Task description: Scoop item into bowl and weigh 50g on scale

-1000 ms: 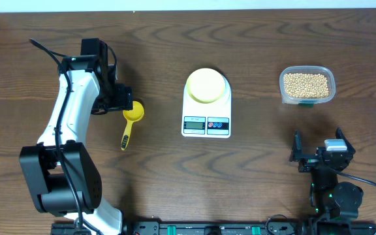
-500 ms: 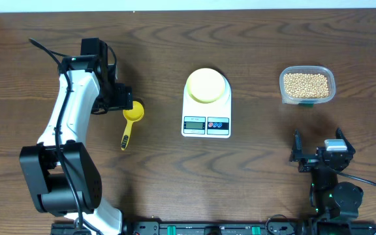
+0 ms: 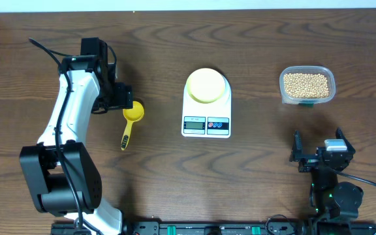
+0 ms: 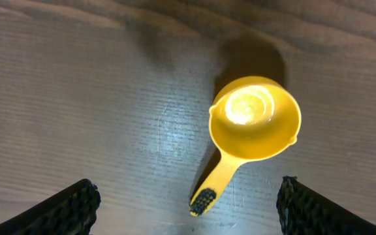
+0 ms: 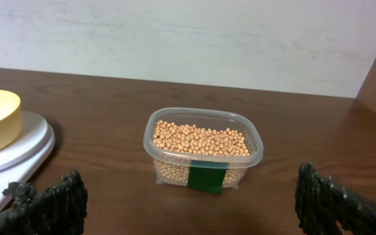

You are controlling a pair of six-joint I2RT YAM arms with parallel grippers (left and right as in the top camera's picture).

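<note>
1. My left gripper (image 4: 188, 207) hangs with its jaws wide apart and nothing between the pads. The yellow scoop (image 4: 243, 137) lies flat on the table (image 4: 77, 98) directly beneath it.
2. The dark tip of the scoop's handle (image 4: 202, 201) sits almost midway between my fingers. The cup lies further ahead of the fingertips, nearer one pad than the other, so the handle runs at a slant to my closing line.
3. I judge the step in hand to be picking up the scoop. I would twist the wrist a little to square the pads on the handle, then come straight down and pinch the handle's rear part, well clear of the cup.
4. I would close gently, since a thin handle may pivot, and lift with the cup level.
5. Off to this gripper's right stands the scale (image 3: 206, 124), with the bowl (image 3: 207, 85) on it; the bowl looks unfilled.
6. Beyond the scale, the beans (image 5: 201, 138) fill a clear tub (image 5: 168, 173), just ahead of my right gripper (image 5: 194, 212), whose jaws are also spread and hold nothing.
</note>
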